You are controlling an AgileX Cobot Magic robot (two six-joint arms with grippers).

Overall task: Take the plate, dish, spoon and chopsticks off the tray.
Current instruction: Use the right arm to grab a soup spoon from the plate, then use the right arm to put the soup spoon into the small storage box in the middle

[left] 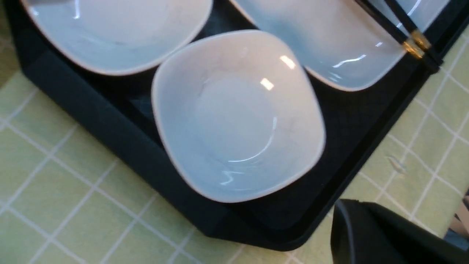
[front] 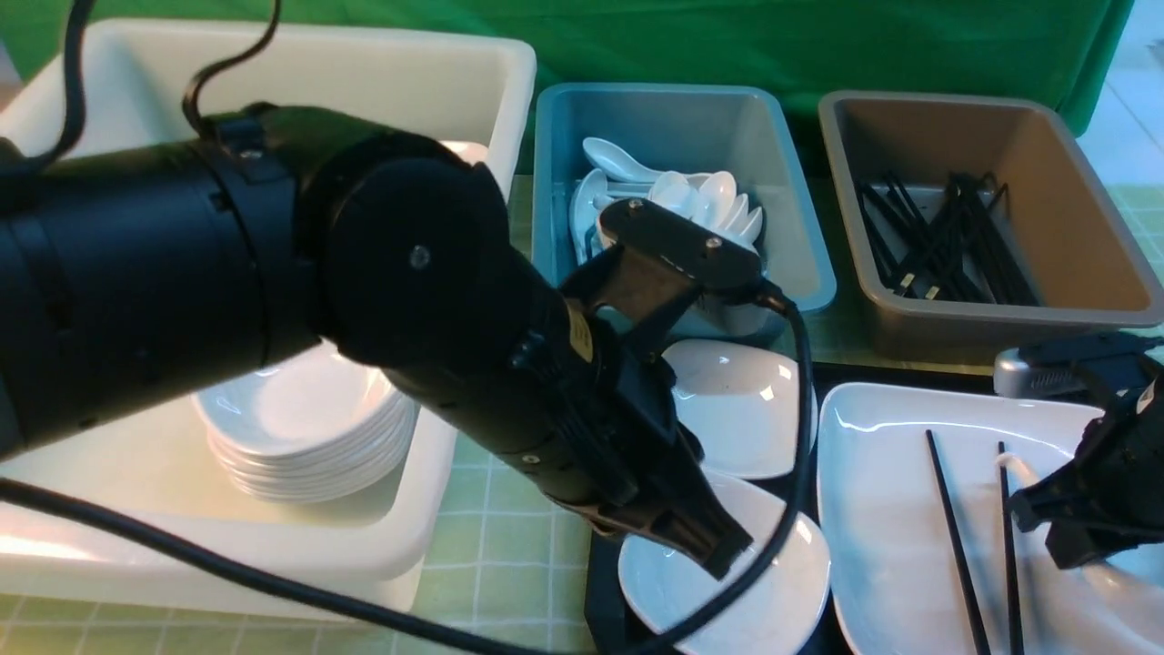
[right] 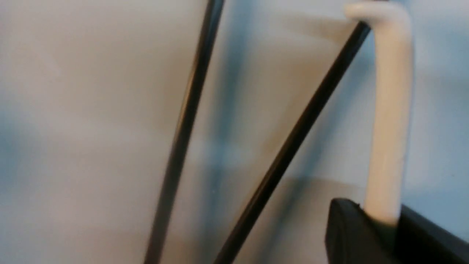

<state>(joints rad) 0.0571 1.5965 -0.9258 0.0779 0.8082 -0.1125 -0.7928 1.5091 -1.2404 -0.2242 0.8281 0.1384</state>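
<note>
The spoon (right: 388, 110) is glossy white with a long, gently curved handle. It lies on the large white plate (front: 887, 546) with rounded corners, just beside the two thin black chopsticks (front: 950, 537), and its handle tip seems to rest on one stick. The right pincer (front: 1037, 528) is clamped on that handle. The plate sits on the black tray (front: 602, 591), next to a near dish (front: 773, 600) and a far dish (front: 746, 409), both small rounded squares. The left pincer (front: 718, 546) hangs over the near dish, jaws together and empty. The tray rests on the green-checked tabletop (front: 509, 537).
</note>
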